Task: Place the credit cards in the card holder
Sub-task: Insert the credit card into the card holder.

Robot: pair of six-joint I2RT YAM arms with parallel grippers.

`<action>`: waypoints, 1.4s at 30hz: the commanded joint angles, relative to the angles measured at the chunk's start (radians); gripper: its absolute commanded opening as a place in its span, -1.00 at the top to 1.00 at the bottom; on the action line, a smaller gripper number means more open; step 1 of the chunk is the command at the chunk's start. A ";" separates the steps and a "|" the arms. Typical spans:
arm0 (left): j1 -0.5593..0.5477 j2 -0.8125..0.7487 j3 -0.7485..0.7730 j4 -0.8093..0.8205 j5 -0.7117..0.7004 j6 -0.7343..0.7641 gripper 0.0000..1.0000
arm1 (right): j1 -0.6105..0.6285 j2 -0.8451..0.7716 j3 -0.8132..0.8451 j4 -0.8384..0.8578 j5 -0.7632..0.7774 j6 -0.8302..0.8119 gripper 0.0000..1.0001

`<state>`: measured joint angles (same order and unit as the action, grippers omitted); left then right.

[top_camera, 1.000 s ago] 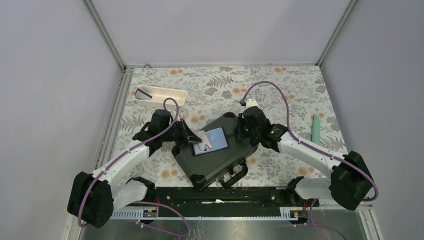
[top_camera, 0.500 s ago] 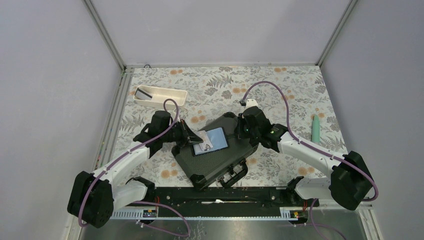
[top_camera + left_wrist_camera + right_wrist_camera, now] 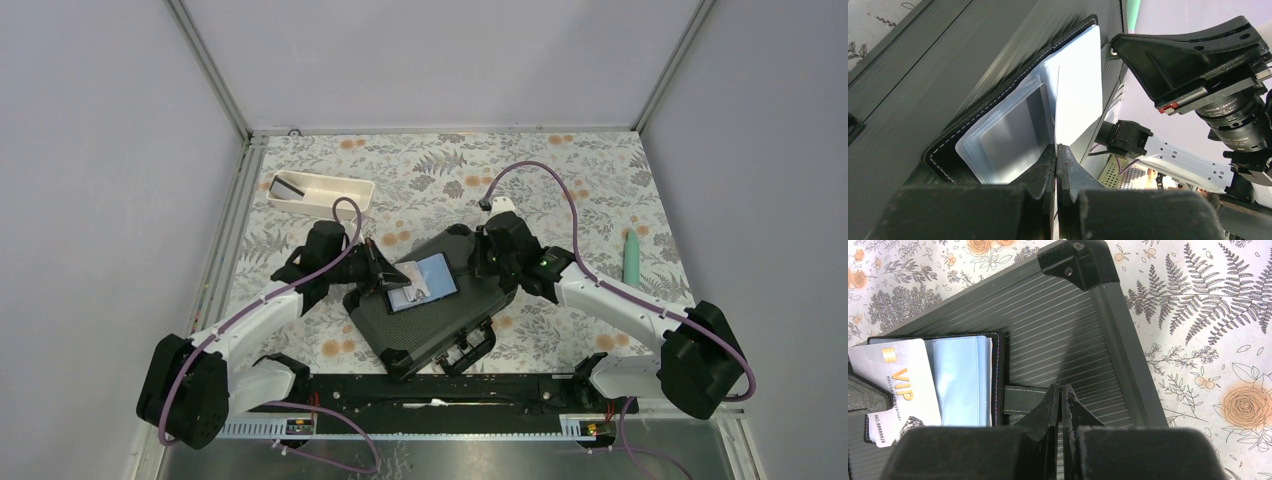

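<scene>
— Where is the card holder?
— It lies open, grey-blue pockets up, on the lid of the black case. The case sits aslant in the middle of the counter, a little toward the near edge.

— And the left claw?
— Its jaws are pressed together on the edge of a pale card marked VIP. The card stands tilted over the holder's left half, its lower edge down at the clear pockets. I cannot tell whether it sits inside a pocket.

— What about the right claw?
— Its jaws are closed tight, with no gap between them. The tips are down at the holder's black tab, on the case lid just right of the holder. Whether they pinch the tab or only press on it I cannot tell.

— Any other cards?
— A dark card lies in the left end of the white tray, near the far left corner of the counter.

— Anything else on the counter?
— A slim green stick lies by the right edge, well apart from the case.
</scene>
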<state>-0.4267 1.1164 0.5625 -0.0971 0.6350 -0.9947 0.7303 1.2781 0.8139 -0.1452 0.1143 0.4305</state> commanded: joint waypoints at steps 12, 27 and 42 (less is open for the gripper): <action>-0.007 -0.051 -0.067 0.078 0.000 -0.097 1.00 | -0.003 0.009 0.041 -0.015 0.042 0.018 1.00; -0.007 -0.092 -0.104 0.076 -0.030 -0.149 1.00 | -0.004 -0.006 0.031 -0.026 0.053 0.022 1.00; -0.006 0.023 -0.051 0.093 0.042 -0.090 1.00 | -0.003 -0.006 0.041 -0.026 0.047 0.017 1.00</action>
<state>-0.4305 1.1141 0.4847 -0.0040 0.6674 -1.1267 0.7303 1.2869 0.8200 -0.1532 0.1413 0.4492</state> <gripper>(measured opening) 0.022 0.025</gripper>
